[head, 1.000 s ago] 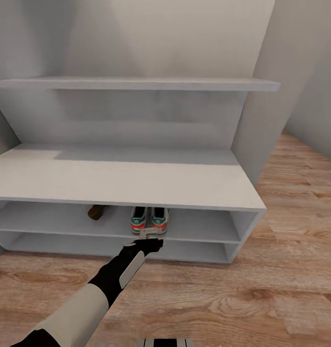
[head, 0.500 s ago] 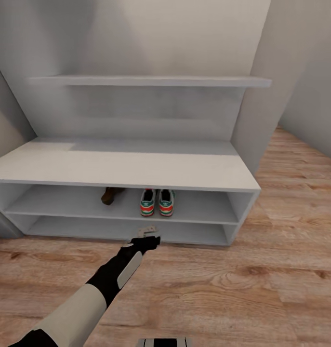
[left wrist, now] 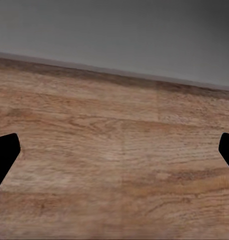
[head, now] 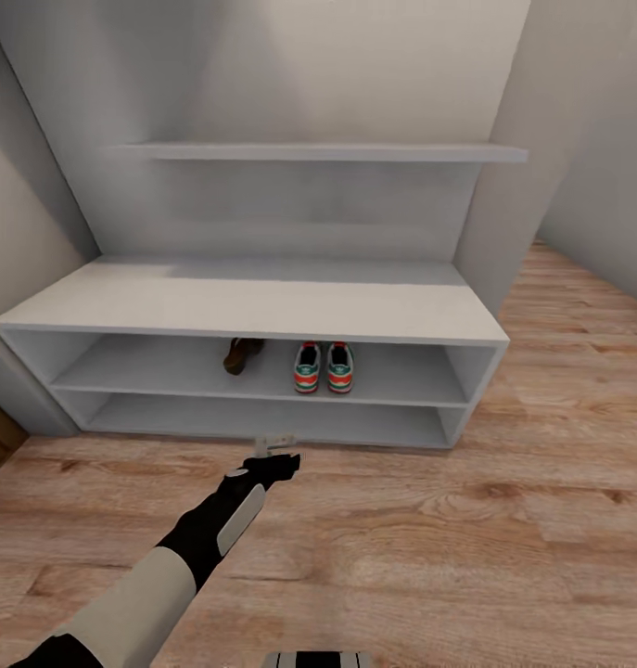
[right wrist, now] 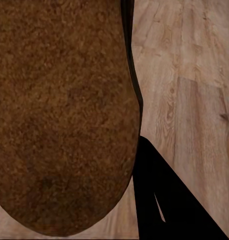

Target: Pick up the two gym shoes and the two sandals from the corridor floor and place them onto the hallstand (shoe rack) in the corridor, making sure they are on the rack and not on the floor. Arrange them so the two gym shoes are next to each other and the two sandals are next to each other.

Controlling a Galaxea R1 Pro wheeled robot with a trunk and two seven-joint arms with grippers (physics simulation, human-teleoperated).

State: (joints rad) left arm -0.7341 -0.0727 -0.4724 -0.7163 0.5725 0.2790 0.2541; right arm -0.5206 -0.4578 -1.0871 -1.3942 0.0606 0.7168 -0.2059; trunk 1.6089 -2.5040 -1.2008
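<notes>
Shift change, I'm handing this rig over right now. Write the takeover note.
Left hand: open, empty, low over the corridor floor in front of the hallstand.
Right hand: appears shut on the second sandal, whose sole is close to the wrist camera.
Done: both gym shoes stand side by side on the upper open shelf; the first sandal is on the same shelf, to their left.
Left to do: set the held sandal next to the first one.

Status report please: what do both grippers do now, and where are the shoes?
Left gripper open, empty, above floor. Right gripper holds a sandal. Gym shoes side by side on rack upper shelf, other sandal beside them.
</notes>
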